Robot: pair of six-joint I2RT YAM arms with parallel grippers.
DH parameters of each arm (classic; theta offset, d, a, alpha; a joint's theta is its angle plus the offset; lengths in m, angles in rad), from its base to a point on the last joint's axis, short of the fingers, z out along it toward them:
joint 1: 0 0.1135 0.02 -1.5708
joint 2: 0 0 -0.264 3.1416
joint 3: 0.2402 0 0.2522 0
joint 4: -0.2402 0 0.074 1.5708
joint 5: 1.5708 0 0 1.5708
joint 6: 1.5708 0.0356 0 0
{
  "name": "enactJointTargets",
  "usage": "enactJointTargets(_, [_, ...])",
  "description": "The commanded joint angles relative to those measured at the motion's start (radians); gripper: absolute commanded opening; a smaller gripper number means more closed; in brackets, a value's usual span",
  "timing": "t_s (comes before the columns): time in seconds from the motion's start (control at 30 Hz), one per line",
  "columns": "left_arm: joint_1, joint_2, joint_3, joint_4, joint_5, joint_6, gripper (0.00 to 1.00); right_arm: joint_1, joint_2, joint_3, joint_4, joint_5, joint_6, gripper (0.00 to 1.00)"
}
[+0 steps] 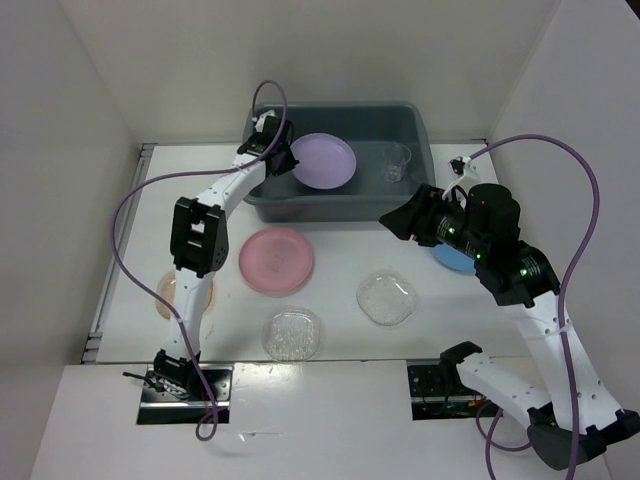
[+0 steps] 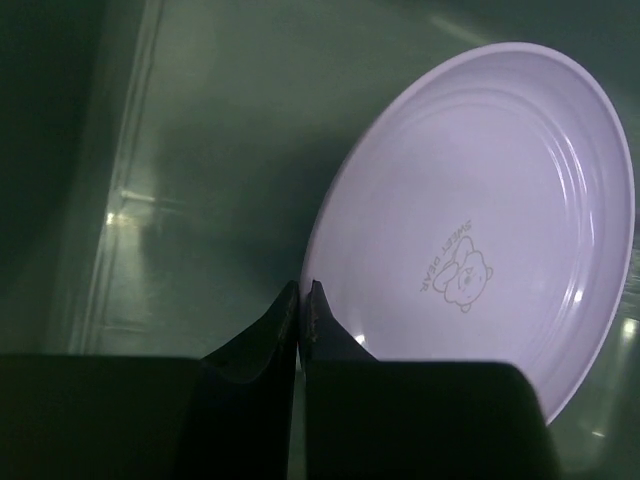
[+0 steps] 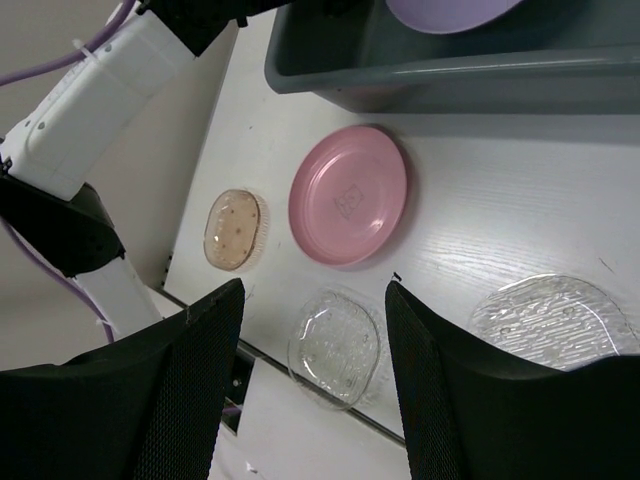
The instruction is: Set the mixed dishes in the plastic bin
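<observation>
The round lilac plastic plate sits tilted inside the grey-blue plastic bin, its rim pinched between the left gripper's almost-touching fingers, while the right gripper hangs spread wide and empty above the white table.

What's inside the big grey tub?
In the tub are a lilac plate and a small clear cup. The left tool is at the plate's rim. The tub floor under the plate is hidden.

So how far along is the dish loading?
Done: the clear cup sits in the bin. In hand: left gripper shut on the rim of the tilted lilac plate, inside the bin; right gripper open, empty. Left on the table: pink plate, peach plate, blue plate, two clear dishes.
</observation>
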Motion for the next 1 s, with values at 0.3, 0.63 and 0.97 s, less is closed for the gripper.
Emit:
enactJointTargets(0.3, [0.001,-0.072,0.267,-0.032,-0.072,0.129,0.79,0.005,0.013,-0.016,-0.002,-0.012,0.015,0.63])
enactJointTargets(0.63, [0.001,-0.696,-0.343,0.147,-0.051,0.065,0.81,0.005,0.013,-0.059,0.049,-0.031,0.015,0.63])
enactJointTargets(0.97, [0.001,-1.218,-0.972,-0.125,-0.268,-0.053,0.81,0.014,0.082,-0.059,0.109,-0.098,-0.024,0.63])
